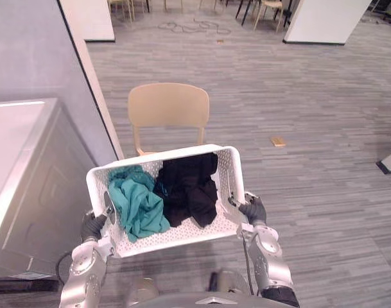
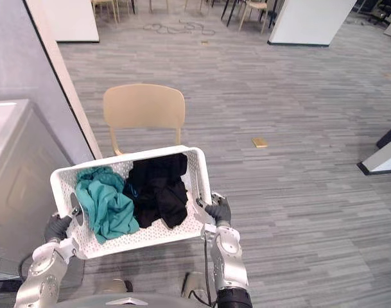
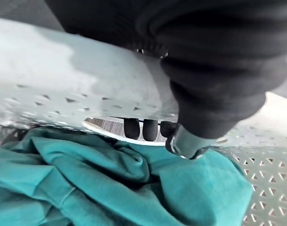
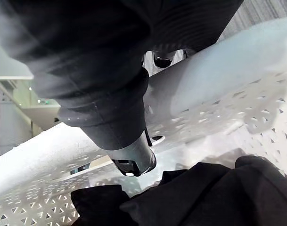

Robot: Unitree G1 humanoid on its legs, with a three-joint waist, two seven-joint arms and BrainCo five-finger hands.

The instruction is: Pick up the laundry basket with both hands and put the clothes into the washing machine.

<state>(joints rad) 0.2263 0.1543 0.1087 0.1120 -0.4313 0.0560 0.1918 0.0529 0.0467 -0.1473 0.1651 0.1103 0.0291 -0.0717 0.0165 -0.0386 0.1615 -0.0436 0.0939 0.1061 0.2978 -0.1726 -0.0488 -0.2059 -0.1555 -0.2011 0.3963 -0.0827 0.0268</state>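
Note:
I hold a white perforated laundry basket [image 1: 228,156] up in front of me, off the floor. A teal garment [image 1: 137,202] lies in its left half and a black garment [image 1: 190,187] in its right half. My left hand [image 1: 92,226] grips the basket's left end, its dark fingertips [image 3: 141,128] hooked through the handle slot just above the teal cloth [image 3: 110,183]. At the right end, my right hand [image 1: 253,210] clasps the rim, its thumb [image 4: 131,157] lying inside the wall above the black cloth [image 4: 204,193]. The washing machine [image 1: 28,173] stands at my left.
A beige chair [image 1: 169,108] stands just beyond the basket. A grey partition wall [image 1: 47,58] rises behind the machine. A small tan block [image 1: 278,141] lies on the grey plank floor to the right. More chairs and a white pillar [image 1: 327,19] stand far back.

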